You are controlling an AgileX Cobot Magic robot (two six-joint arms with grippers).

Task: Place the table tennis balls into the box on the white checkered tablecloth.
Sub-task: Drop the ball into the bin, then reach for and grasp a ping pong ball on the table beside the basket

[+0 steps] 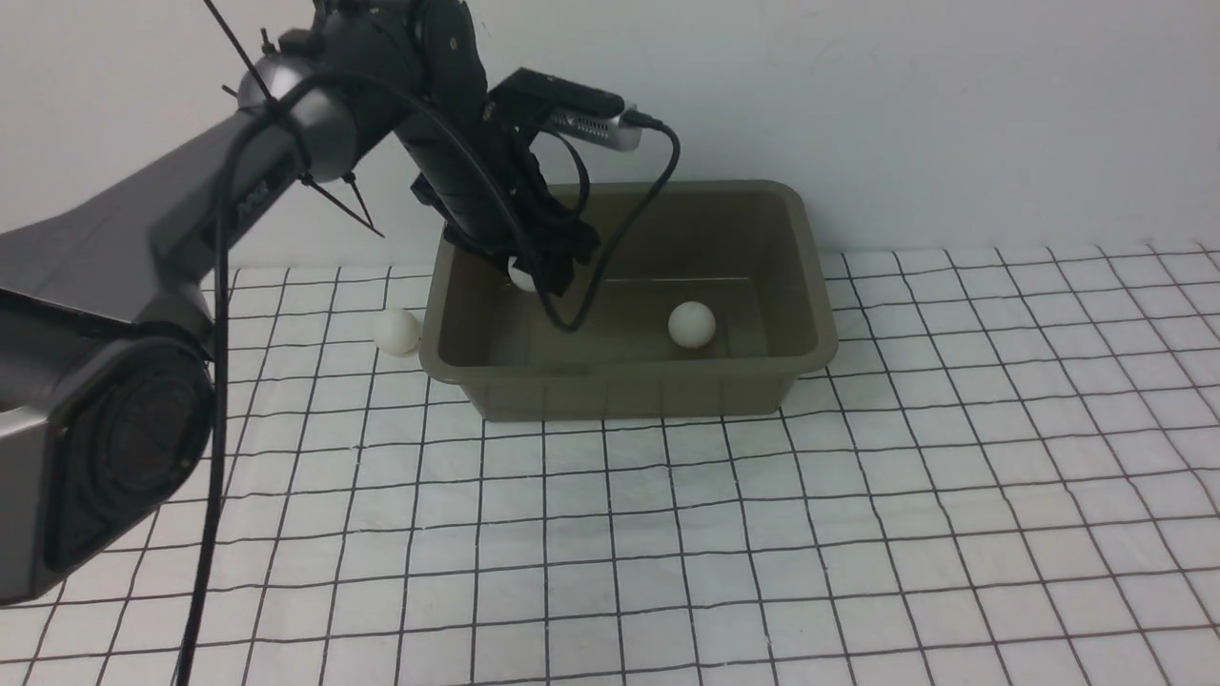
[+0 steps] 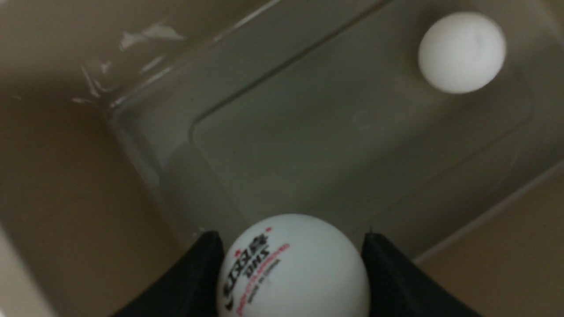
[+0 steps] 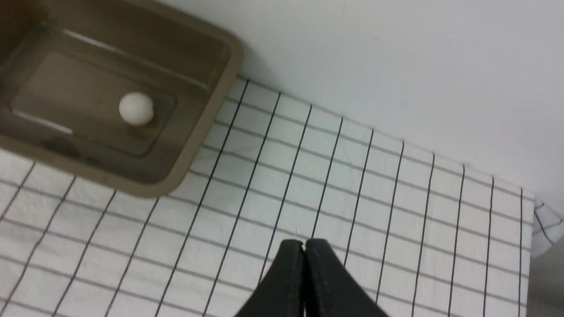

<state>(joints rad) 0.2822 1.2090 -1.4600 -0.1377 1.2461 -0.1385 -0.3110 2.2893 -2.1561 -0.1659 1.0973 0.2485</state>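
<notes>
The olive-green box [image 1: 815, 286] stands at the back of the white checkered tablecloth [image 1: 724, 534]. One table tennis ball [image 1: 691, 324] lies on the box floor, seen too in the left wrist view [image 2: 461, 52] and the right wrist view [image 3: 136, 108]. My left gripper [image 1: 534, 272] hangs inside the box near its left wall, shut on a second ball [image 2: 293, 268] printed with red and black lettering. A third ball [image 1: 396, 331] rests on the cloth just left of the box. My right gripper [image 3: 304, 246] is shut and empty above the cloth, out of the front view.
A plain white wall [image 1: 953, 114] rises right behind the box. The cloth's edge [image 3: 528, 211] falls away at the far side in the right wrist view. The left arm's cable [image 1: 610, 257] loops down into the box.
</notes>
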